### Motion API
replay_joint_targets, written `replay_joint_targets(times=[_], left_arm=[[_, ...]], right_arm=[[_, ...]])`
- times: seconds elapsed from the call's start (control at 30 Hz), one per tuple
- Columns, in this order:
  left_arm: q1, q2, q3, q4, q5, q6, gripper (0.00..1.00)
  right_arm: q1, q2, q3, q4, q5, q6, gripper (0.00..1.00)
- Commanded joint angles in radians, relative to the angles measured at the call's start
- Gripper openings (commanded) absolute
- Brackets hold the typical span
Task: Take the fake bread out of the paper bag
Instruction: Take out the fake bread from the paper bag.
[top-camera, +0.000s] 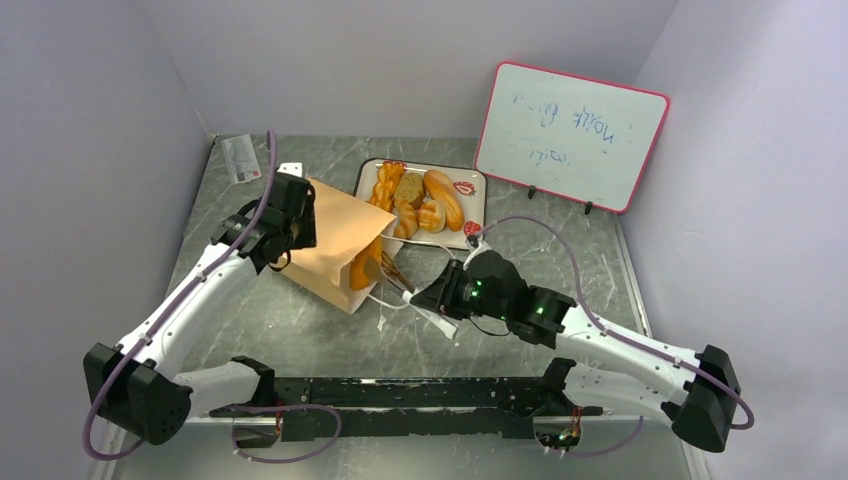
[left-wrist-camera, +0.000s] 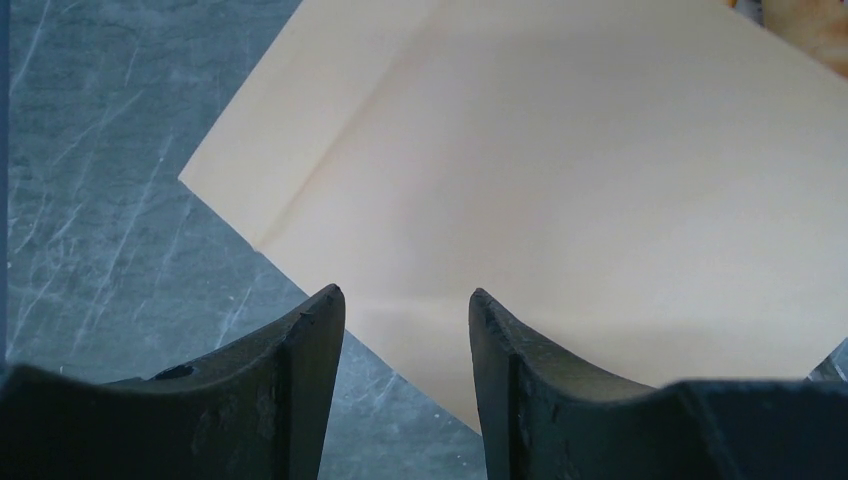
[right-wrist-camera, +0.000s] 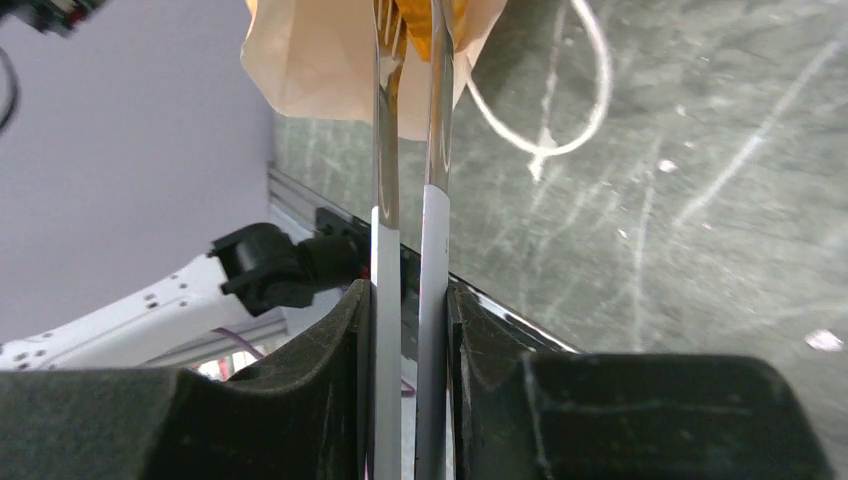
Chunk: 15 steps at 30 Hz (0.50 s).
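Observation:
The tan paper bag (top-camera: 330, 245) lies on its side, mouth toward the right arm. An orange piece of fake bread (top-camera: 362, 272) shows in the mouth. My right gripper (top-camera: 440, 295) is shut on slim silver tongs (top-camera: 395, 272), whose tips reach into the mouth around the bread. In the right wrist view the tongs (right-wrist-camera: 385, 150) run up from the gripper (right-wrist-camera: 408, 290) to the bag (right-wrist-camera: 310, 60), with orange bread (right-wrist-camera: 415, 35) between the tips. My left gripper (top-camera: 290, 215) hovers over the bag's far end. Its jaws (left-wrist-camera: 405, 293) stand open above the bag (left-wrist-camera: 560, 180) edge.
A white strawberry-print tray (top-camera: 430, 165) behind the bag holds several breads (top-camera: 425, 205). A pink-framed whiteboard (top-camera: 570, 135) leans at the back right. The bag's white cord handle (top-camera: 385, 300) trails on the table. A small card (top-camera: 240, 158) lies at the back left.

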Motion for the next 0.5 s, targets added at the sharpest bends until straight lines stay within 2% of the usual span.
replay_joint_targets(times=[0.0, 0.17, 0.3, 0.47], left_arm=[[-0.007, 0.021, -0.014, 0.079, -0.007, -0.036, 0.44], [-0.006, 0.032, -0.005, 0.099, 0.014, -0.056, 0.44], [-0.006, 0.02, 0.027, 0.086, 0.006, -0.063, 0.44], [-0.007, -0.036, 0.084, 0.046, -0.057, -0.081, 0.44]], right_arm=[[-0.002, -0.014, 0.069, -0.203, 0.041, -0.062, 0.0], [-0.003, 0.058, 0.185, -0.314, 0.014, -0.148, 0.0], [-0.002, 0.123, 0.287, -0.295, -0.009, -0.234, 0.0], [-0.001, 0.285, 0.56, -0.32, -0.027, -0.351, 0.0]])
